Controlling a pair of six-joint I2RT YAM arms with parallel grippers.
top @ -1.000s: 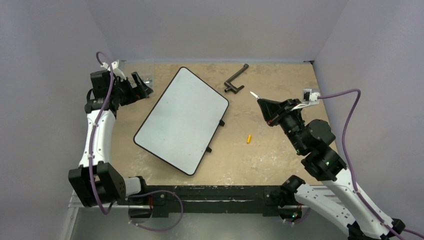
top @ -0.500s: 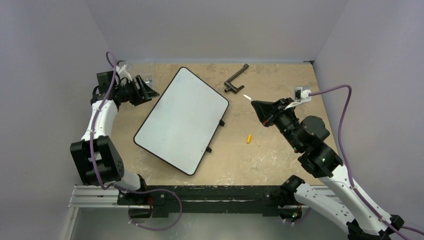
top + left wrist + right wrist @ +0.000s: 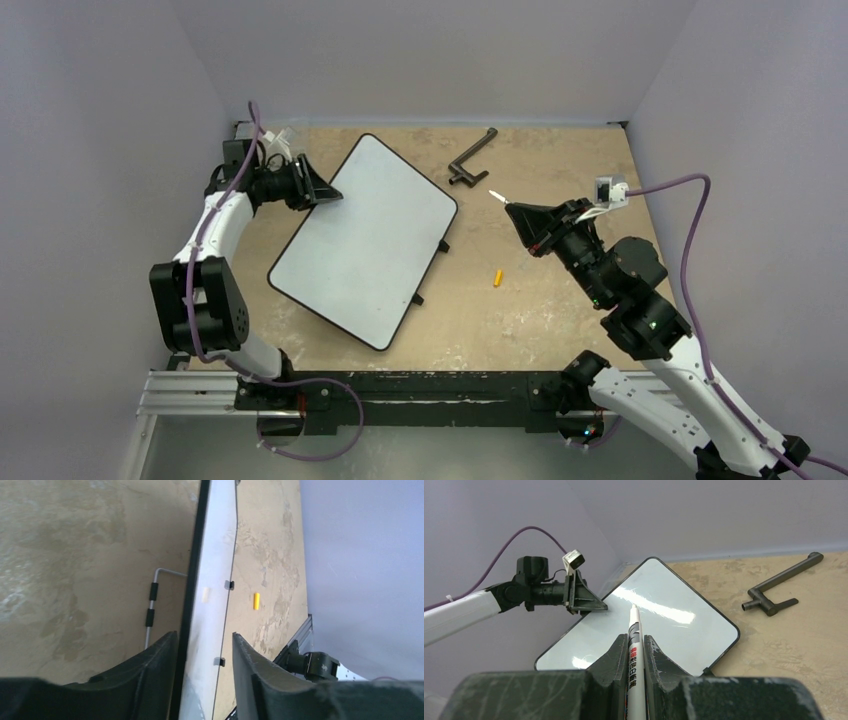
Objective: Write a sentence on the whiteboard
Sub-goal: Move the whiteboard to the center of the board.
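**A:** Which step is this?

**B:** I'd say setting up, before any writing. The whiteboard stands propped at a tilt and skewed on the table, left of centre, and its face is blank. None of the sentence is on it.

**A:** And the grippers?

**B:** The left gripper is at the board's far-left edge. In its wrist view the jaws stand apart with the black rim between them, and I see no firm pinch yet. The right gripper is clamped on an uncapped marker pen and hangs well right of the board, tip pointing toward it. A yellow cap lies on the table nearby, and a dark crank handle sits beyond the board's far corner.

**A:** What does the next move call for?

**B:** Probably the left jaws gripping the rim to steady the board. The right arm would then carry the tip over to the upper area and touch down lightly, leaving room for several lines.
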